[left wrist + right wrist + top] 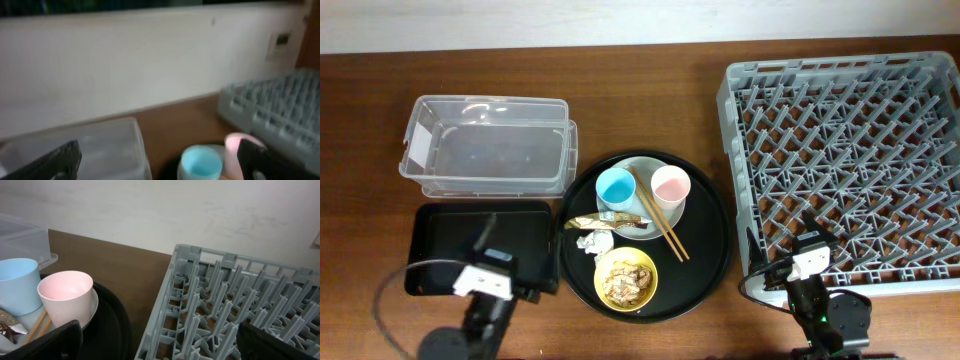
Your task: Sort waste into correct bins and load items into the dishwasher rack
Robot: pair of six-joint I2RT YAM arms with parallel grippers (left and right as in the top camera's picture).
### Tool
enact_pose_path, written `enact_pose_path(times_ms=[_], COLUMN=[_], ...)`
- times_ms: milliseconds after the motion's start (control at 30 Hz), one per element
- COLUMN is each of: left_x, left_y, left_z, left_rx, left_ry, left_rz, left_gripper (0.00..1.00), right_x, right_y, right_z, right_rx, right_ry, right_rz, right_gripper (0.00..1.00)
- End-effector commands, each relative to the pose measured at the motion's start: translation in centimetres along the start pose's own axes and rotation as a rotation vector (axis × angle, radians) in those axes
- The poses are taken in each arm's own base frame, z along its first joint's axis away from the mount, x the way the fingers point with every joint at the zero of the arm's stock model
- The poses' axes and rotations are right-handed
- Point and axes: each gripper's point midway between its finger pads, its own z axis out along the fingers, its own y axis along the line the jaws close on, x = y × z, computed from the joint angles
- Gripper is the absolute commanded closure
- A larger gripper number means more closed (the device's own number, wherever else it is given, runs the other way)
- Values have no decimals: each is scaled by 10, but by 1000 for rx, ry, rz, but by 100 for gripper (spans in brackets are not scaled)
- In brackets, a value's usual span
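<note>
On the plate (642, 165) stand a light-blue cup (616, 187) and a pink cup (670, 185), with wooden chopsticks (660, 222) lying across it. A gold-brown wrapper (610, 222) and a crumpled tissue (592, 241) lie beside the yellow bowl (626, 280), which holds tan scraps. The clear tub (485, 145) and the black rectangular tray (450, 250) are at the left, and the grey rack (850, 160) fills the right. My left gripper (488, 240) hangs open over the black tray's near side, holding nothing. Open and empty too, my right gripper (810, 240) is over the rack's near edge.
A large round black tray (710, 250) carries the plate, cups, bowl and waste between the bins and the rack. Bare brown table (640, 90) runs along the back, up to a pale wall (160, 215).
</note>
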Motion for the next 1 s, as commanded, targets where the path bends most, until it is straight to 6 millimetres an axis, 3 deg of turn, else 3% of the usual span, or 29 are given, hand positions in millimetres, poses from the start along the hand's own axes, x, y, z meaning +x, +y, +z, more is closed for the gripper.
enact_pose_path(times_ms=[0,100,167,267,367,433,467,500,567,600,667,733,800,833,900,967], left_x=[-63,-66,-65,-56,-16,31,57,92,122,126,125,123,137,144,169,182], left_y=[-9,-38,-55,-84,-97,-124,-140,-154,-160,-165,-185,-225,-225,-225,-228,-221], left_z=[8,44,66,82,93,89,85,83,80,80,76,67,69,70,67,71], left_rx=[94,354,522,824,876,861,819,642,350,276,235,265,127,88,52,-7], left_ry=[116,378,434,472,644,875,1003,1172,1269,1256,1211,1190,1191,1192,1245,1248], left_rz=[-14,-169,-253,-412,-549,-586,-545,-482,-373,-312,-232,-257,-273,-259,-205,-173], left_gripper=[1,1,1,1,4,66,83,100,99,94,94,89,88,61,60,62], right_x=[3,3,3,3,3,3,3,3,3,3,3,3,3,3,3,3], right_y=[-3,-3,-3,-3,-3,-3,-3,-3,-3,-3,-3,-3,-3,-3,-3,-3], right_z=[0,0,0,0,0,0,0,0,0,0,0,0,0,0,0,0], right_rx=[14,14,14,14,14,14,14,14,14,14,14,14,14,14,14,14], right_ry=[6,5,6,5,6,6,6,5,6,6,5,5,6,5,6,6], right_rz=[9,9,9,9,10,9,9,9,9,9,9,9,9,9,9,9], right_gripper=[1,1,1,1,1,1,1,1,1,1,1,1,1,2,1,1])
